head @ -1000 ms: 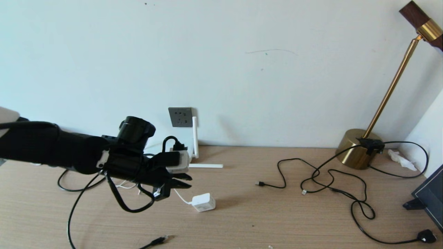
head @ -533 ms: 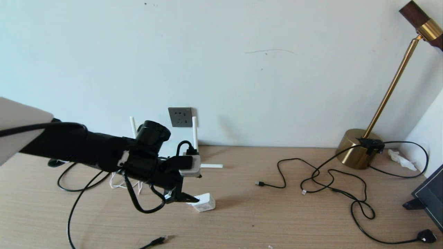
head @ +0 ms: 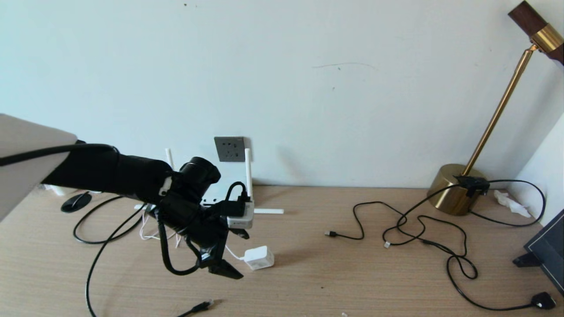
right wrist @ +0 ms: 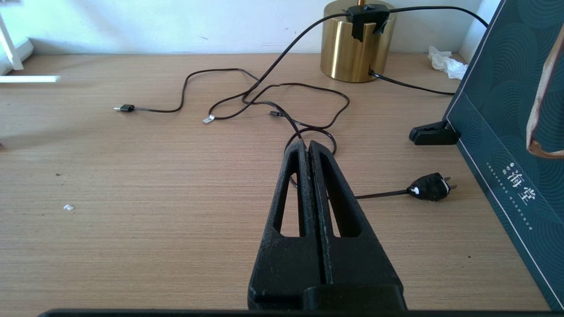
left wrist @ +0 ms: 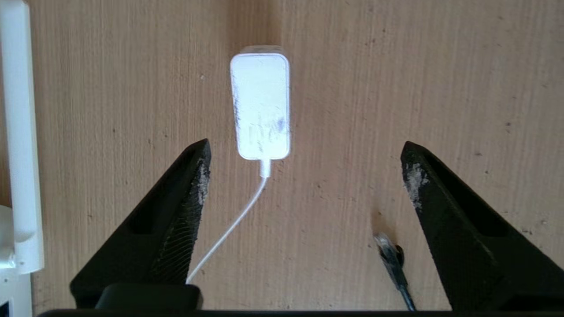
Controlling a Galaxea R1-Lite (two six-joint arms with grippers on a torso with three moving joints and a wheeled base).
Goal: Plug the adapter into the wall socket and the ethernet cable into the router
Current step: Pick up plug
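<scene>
left gripper (left wrist: 304, 149) hovering over the desk (head: 335, 277) w/ fingers spread wide, nothing in it. the adapter (left wrist: 261, 105) lies flat on the wood just past the tips, ethernet cable (left wrist: 390, 255) end nearby. right gripper (right wrist: 309, 147) clenched, parked

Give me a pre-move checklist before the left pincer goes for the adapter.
1. Left pincer open: ok, fingers spread wide.
2. Pincer over the adapter: not ok, the adapter lies ahead of the fingertips, nearer one finger.
3. Adapter free: ok, flat on the desk, only its cord attached.
4. Ethernet cable clear of the grasp: not ok, its tip lies between the fingers.
5. Wall socket unoccupied: ok, nothing plugged in.
6. Right pincer out of the way: ok, shut and empty, near the lamp cables.
</scene>
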